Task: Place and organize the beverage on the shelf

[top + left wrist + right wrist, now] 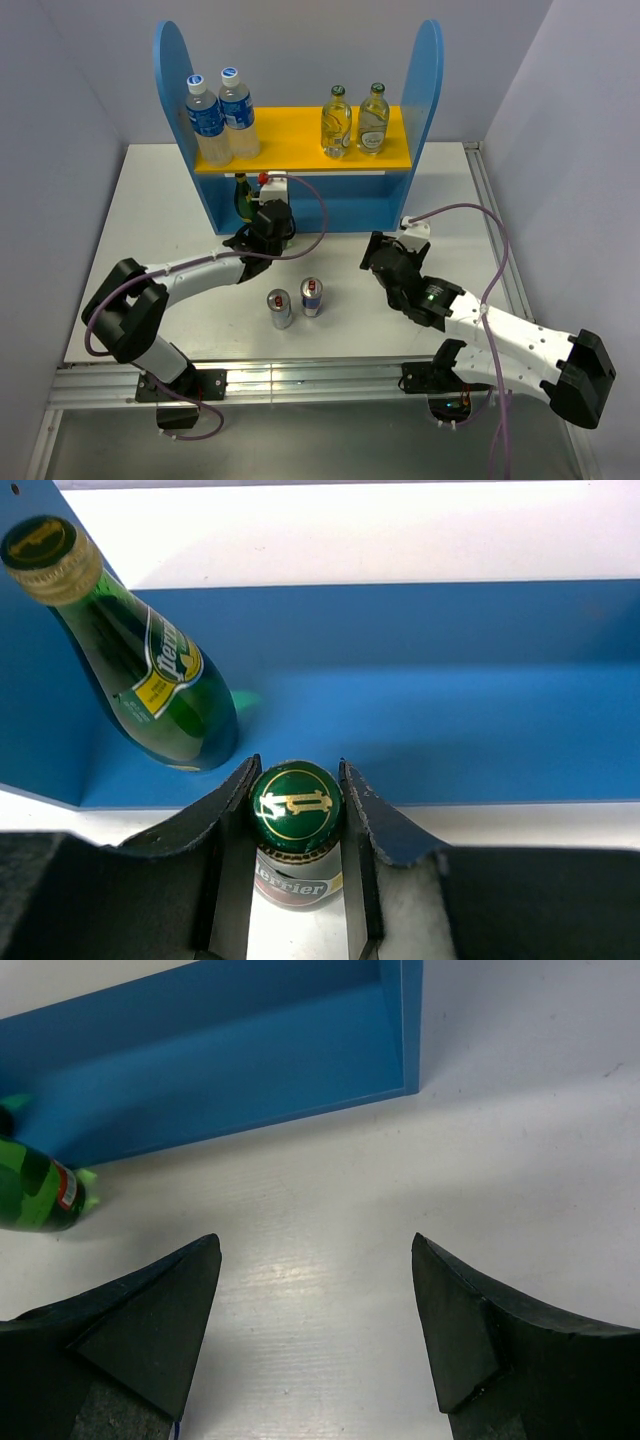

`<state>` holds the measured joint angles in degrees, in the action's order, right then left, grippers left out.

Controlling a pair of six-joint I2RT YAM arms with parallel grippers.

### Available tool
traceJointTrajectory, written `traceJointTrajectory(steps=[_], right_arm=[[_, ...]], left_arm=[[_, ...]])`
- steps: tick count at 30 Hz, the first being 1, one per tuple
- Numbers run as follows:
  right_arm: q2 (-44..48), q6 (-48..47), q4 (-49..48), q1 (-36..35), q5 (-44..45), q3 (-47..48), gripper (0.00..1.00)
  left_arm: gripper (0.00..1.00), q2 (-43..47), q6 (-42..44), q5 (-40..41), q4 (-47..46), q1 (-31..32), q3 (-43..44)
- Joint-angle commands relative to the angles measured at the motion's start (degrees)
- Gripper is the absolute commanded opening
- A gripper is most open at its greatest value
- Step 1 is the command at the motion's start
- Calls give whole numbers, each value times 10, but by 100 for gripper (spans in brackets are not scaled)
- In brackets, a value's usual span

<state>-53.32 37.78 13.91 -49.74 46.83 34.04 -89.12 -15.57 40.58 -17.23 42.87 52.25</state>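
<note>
Where the table lies nearest the arm bases, a can (pixel 280 308) and a second can (pixel 312 296) are seen side by side, ringed by bare surface. At their 3 o'clock the right gripper (pixel 315 1260) is held spread wide over bare table, nothing between its fingers. At their 11 o'clock the left gripper (pixel 296 780) is clamped on a green bottle (pixel 296 805) at the front edge of the shelf (pixel 345 205). A second green bottle (pixel 165 680) stands inside at 10 o'clock; the base is open toward 3 o'clock. Farthest, glass bottles (pixel 336 122) and water bottles (pixel 205 122) are set on the upper board (pixel 300 155).
</note>
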Motion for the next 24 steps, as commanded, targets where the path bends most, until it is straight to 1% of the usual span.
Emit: traceJointTrajectory(steps=[1, 7, 14, 19, 24], right_arm=[[-6, -3, -23, 7, 5, -7, 84], [-14, -3, -31, 10, 2, -8, 84], [-23, -6, -38, 14, -2, -8, 84], [-24, -10, -42, 18, -5, -11, 84], [-28, -12, -45, 24, -9, -13, 84]], left_arm=[[0, 15, 26, 7, -88, -11, 59], [0, 12, 35, 14, -108, -24, 63], [0, 7, 44, 22, -192, -35, 30], [0, -32, 48, 18, -228, -44, 33], [0, -66, 55, 34, -257, -49, 35]])
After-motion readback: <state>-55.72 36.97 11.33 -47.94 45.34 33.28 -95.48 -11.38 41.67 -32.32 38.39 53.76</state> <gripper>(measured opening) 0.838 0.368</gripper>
